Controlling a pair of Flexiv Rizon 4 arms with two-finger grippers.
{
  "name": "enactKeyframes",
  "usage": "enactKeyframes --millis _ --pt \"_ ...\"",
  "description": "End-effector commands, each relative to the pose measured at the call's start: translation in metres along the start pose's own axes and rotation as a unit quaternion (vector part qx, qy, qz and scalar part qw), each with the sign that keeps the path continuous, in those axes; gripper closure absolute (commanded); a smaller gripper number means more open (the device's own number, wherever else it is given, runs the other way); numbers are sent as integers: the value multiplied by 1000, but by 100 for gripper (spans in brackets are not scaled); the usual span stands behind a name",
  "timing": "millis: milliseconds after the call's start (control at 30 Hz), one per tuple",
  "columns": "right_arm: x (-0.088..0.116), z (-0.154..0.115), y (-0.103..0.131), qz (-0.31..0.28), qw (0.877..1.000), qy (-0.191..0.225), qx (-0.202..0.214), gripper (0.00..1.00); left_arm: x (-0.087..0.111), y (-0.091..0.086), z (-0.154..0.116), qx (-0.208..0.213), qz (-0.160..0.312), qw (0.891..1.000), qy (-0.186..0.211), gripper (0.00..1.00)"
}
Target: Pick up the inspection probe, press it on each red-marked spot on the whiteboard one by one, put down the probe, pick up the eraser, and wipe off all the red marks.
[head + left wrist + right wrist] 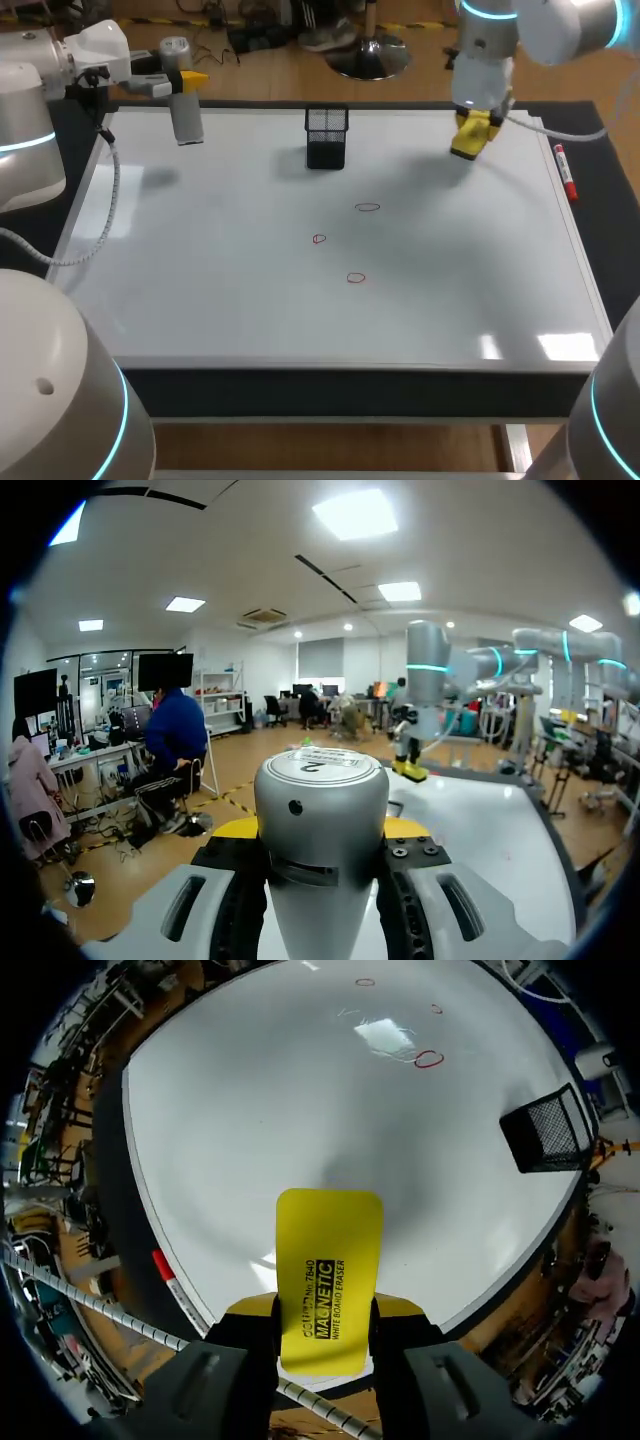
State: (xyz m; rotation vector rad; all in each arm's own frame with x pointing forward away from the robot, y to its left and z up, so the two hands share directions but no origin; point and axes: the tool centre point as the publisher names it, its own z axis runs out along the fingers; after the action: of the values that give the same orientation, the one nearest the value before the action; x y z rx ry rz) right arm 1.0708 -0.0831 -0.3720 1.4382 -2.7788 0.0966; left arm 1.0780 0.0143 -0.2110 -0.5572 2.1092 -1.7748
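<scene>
The white whiteboard (200, 290) lies flat and covers most of the dark tabletop (350, 392). Three small red marks, drawn as open rings, sit near its middle: one farthest from the robot (367, 207), one a little nearer and to the left (319, 239), and one nearest (356, 278). They are close together but do not touch.

The left end effector (183, 82) is over the board's far left corner. It is clamped on the grey cylindrical inspection probe (187, 120), which hangs upright from it. The left wrist view shows the probe's rounded body filling the gap between the two yellow-tipped fingers (235, 828), both pressed against its sides. The probe is well apart from the red marks.

The right end effector (480, 122) is over the far right part of the board. It is closed on the yellow rectangular whiteboard eraser (466, 145). In the right wrist view the eraser sticks out ahead of the fingers, gripped by its long edges, with bare whiteboard beyond it. It is tilted in the head view and casts a soft shadow on the board to its left.

A black wire-mesh holder (327, 137) stands upright on the far middle of the board, between the two end effectors. A red marker pen (565, 172) lies along the board's right edge, just beside the right end effector.
</scene>
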Motion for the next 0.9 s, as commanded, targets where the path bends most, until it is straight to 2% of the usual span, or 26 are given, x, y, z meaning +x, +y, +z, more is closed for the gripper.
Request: enactKeyframes --millis 33,333,467,900 --pt "44 -8 4 27 1000 -5 7 100 0 -1 0 1 0 1000 -1 100" --pt "86 -2 10 100 995 -8 -3 100 0 -1 0 1 0 1000 -1 100" --pt "92 1 15 112 994 -12 7 100 0 -1 0 1 0 1000 -1 100" --pt "103 8 21 128 991 -22 -5 100 0 -1 0 1 0 1000 -1 100"
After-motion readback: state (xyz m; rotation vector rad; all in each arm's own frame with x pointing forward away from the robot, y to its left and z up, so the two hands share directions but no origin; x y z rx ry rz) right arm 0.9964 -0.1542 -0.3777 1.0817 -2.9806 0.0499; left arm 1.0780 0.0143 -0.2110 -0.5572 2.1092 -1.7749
